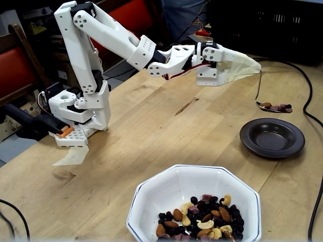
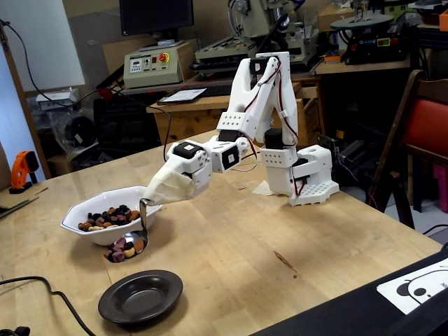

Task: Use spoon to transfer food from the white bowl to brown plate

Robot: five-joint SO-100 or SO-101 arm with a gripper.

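Observation:
My gripper (image 1: 254, 66), its fingers wrapped in pale tape, is shut on the slim handle of the silver spoon (image 1: 259, 91). The spoon hangs down with nuts and dark berries in its oval bowl (image 1: 275, 107). It hovers above the brown plate (image 1: 272, 137), which holds nothing. In the other fixed view the gripper (image 2: 162, 189) holds the spoon (image 2: 129, 246) above the brown plate (image 2: 140, 297). The white octagonal bowl (image 1: 151, 194) holds the trail mix (image 1: 202, 220), also seen in the other view (image 2: 108, 213).
The arm's white base (image 1: 81, 108) stands at the table's left in a fixed view. A black cable (image 1: 312, 117) runs past the plate on the right. The other view shows the same cable (image 2: 49, 290) near the plate. A black case (image 1: 272, 25) stands at the table's back.

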